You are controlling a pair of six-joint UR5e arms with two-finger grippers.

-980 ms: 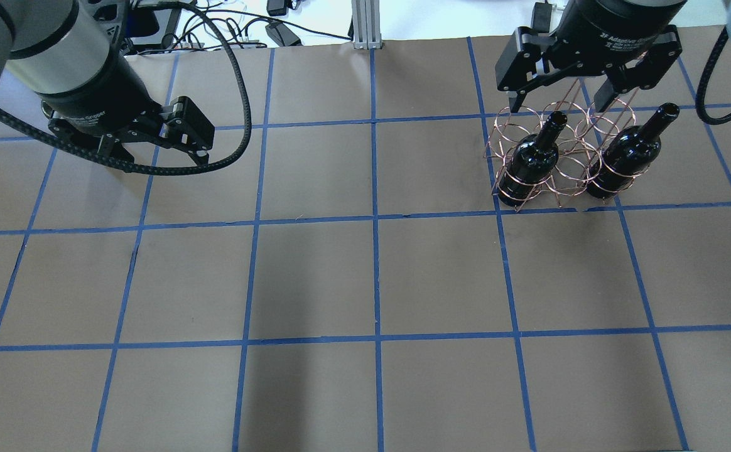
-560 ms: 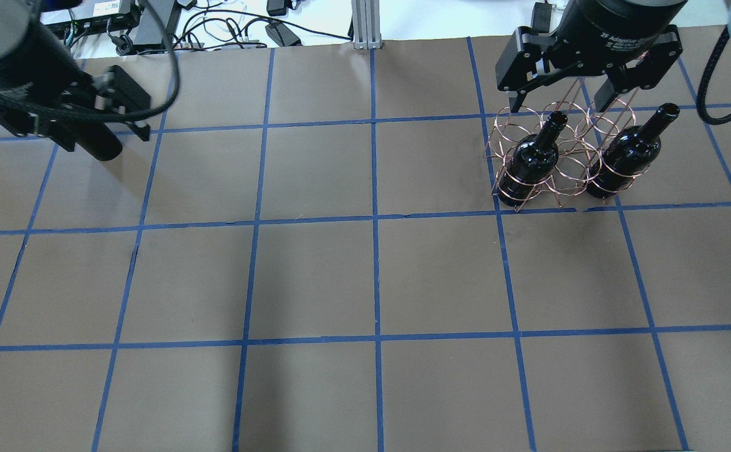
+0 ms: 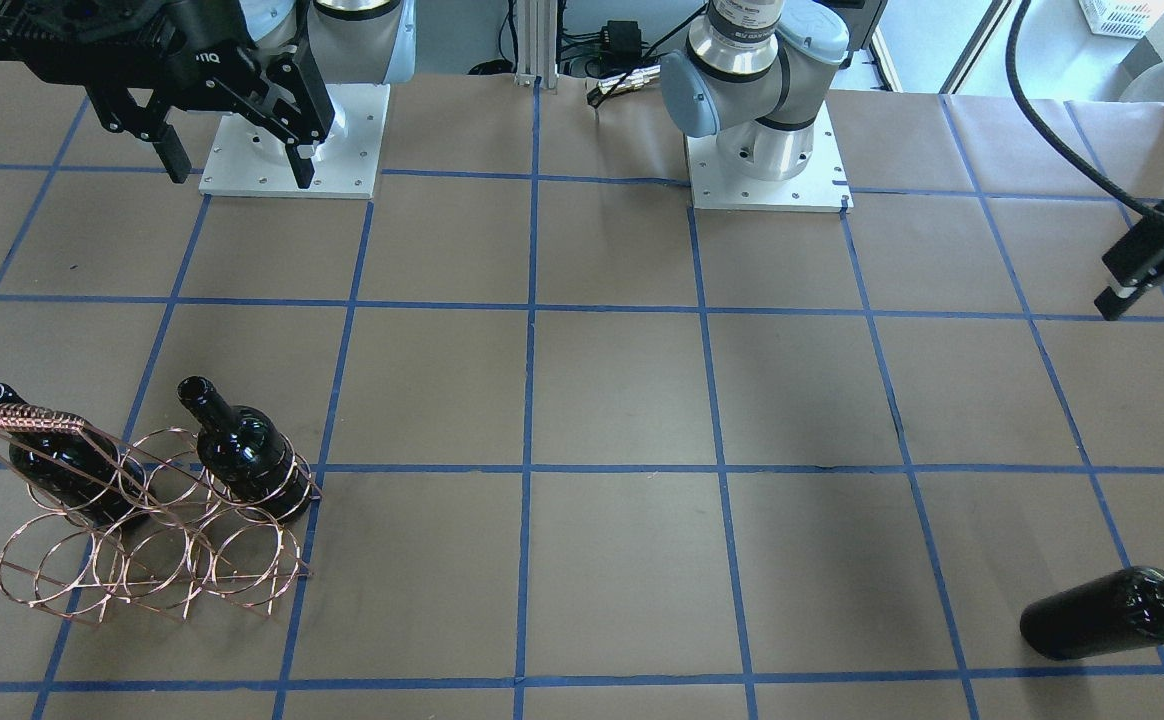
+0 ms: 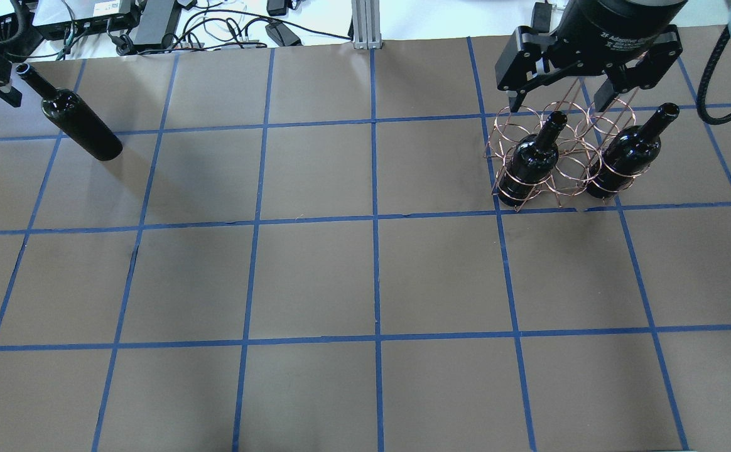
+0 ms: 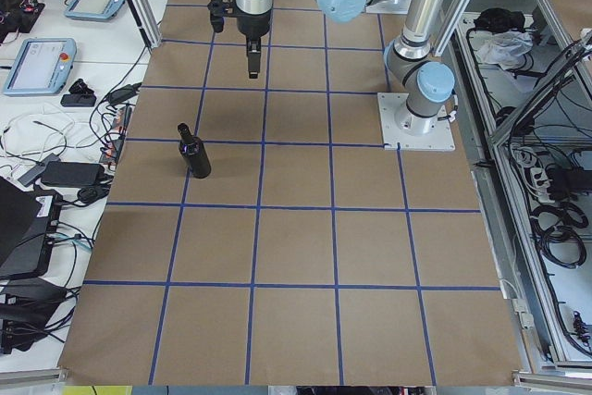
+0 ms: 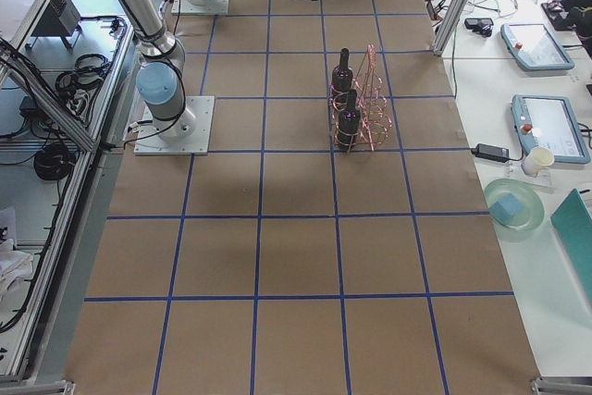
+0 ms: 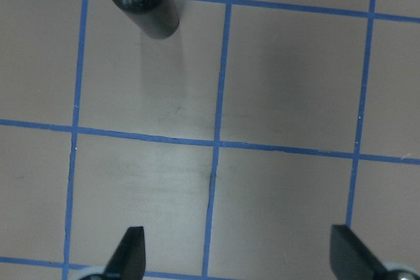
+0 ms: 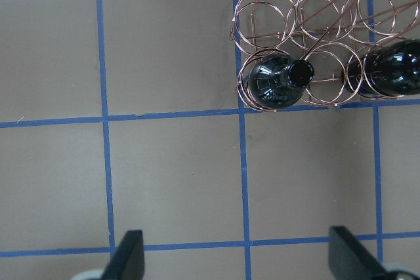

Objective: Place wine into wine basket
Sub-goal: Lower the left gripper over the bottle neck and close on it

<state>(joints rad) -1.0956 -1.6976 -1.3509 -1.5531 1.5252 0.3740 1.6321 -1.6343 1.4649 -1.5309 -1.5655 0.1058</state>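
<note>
White letters on the black body of the right claw (image 4: 557, 105) cannot be read.

On the left side, the left claw (image 7: 241, 257) is wide open. Its two fingers (image 7: 131, 257) are far apart, and only the brown table (image 4: 315, 282) with its blue tape lines (image 4: 375, 276) shows between them. It holds nothing and touches nothing. The left arm reaches out high over the table, and the claw hangs from it, pointing straight down.

The wine (image 4: 80, 122) stands up on the table near the far left corner. It is dark and shiny, with a long thin neck. It is near the left claw but apart from it, and it is well apart from the wine basket (image 4: 566, 160).

On the right side, the wine basket sits on the table. It is made of thin copper rings and has a braided handle (image 3: 17, 418) on top. One dark bottle (image 4: 532, 162) stands in an end ring of the row closer to the robot. A second dark bottle (image 4: 629, 154) stands in the other end ring of that row.

The right claw is wide open too, with nothing between its fingers. It hangs up in the air by the basket, points straight down and touches nothing.
</note>
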